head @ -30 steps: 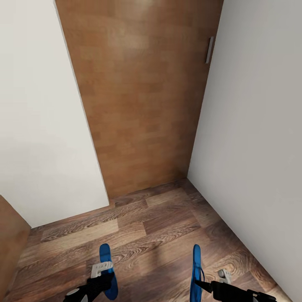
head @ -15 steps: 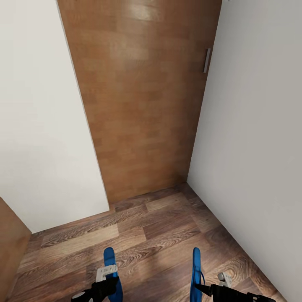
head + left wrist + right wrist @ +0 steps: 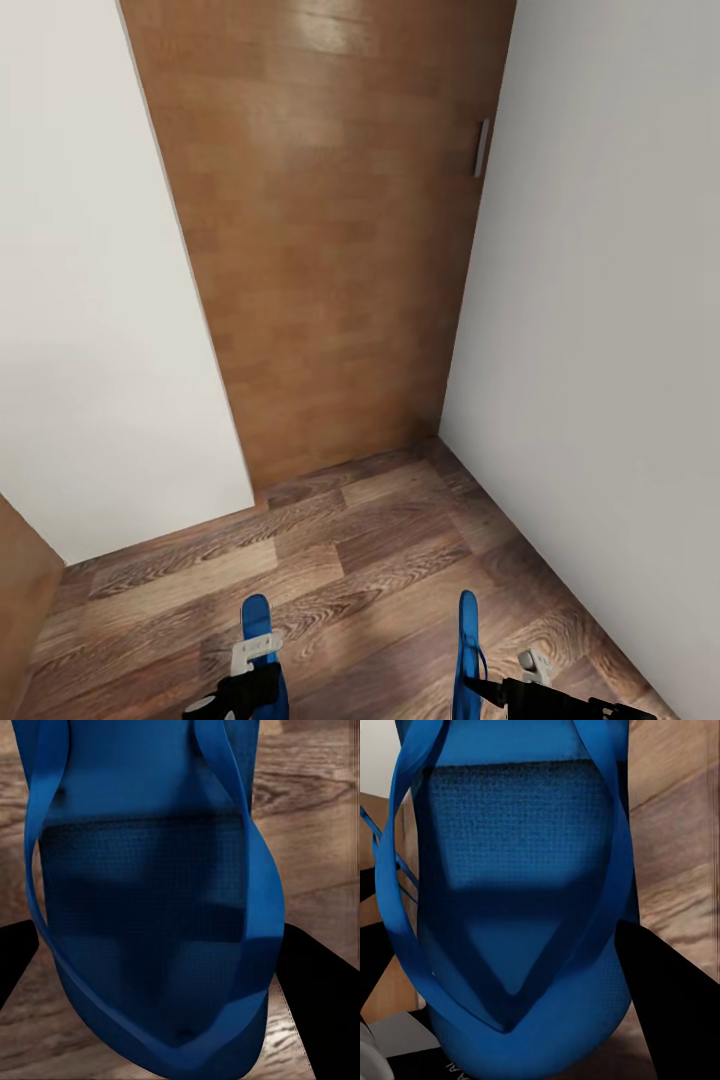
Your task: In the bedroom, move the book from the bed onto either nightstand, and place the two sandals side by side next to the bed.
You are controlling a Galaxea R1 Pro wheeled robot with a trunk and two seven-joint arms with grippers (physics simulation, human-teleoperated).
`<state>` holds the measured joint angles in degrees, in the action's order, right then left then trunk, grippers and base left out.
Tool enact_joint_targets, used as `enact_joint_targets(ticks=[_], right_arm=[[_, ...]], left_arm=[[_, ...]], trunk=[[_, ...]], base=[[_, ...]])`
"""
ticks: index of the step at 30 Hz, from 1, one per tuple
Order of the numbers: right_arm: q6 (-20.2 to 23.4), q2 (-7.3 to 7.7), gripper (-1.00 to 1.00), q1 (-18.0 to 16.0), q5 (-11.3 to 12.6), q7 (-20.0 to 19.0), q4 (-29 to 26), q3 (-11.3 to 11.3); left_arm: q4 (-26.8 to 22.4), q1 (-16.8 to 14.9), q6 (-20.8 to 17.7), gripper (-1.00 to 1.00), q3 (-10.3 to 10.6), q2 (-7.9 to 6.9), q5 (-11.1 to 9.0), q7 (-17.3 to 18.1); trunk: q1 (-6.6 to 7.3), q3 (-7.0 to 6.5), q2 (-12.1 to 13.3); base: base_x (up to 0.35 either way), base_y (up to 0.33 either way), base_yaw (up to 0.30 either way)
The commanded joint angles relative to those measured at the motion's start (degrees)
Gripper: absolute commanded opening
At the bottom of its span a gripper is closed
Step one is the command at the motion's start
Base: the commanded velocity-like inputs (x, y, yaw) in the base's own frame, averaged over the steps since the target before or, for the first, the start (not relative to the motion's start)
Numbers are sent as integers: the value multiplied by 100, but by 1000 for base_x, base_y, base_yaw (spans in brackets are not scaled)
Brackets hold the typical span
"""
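facing a wooden door (image 3: 330,230), each hand (image 3: 255,672) (image 3: 478,690) pinches one blue sandal (image 3: 256,625) (image 3: 466,640).

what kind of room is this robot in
Likely a narrow corner or hallway end inside a home: white walls either side, a brown wooden door with a handle, and a wood-plank floor.

Two blue sandals — L (image 3: 258,650), R (image 3: 467,650) — held above floor
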<state>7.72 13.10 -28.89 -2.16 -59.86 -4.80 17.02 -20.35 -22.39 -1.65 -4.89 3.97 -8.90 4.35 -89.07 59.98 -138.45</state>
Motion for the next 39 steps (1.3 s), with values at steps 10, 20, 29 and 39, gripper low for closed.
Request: enact_joint_targets(ticks=[10,20,29,39], right_arm=[[63,-2,-100,-2,-21,-23,-3,47],[63,-2,-100,-3,-21,-23,-3,47],[63,-1,-100,-3,-21,-25,-3,47],[63,-1,-100,-3,-21,-17,-3,47]], left_arm=[[-5,7,143,-100,-23,7,-6,40],[-4,7,181,-100,704,4,371,40],[-4,7,276,-100,717,-2,355,36],[-4,7,288,-100,719,-2,354,39]], trunk=[[1,5,-2],[1,5,-2],[1,5,-2],[1,5,-2]], base=[[0,0,-286],[0,0,-300],[0,0,-300],[0,0,-300]])
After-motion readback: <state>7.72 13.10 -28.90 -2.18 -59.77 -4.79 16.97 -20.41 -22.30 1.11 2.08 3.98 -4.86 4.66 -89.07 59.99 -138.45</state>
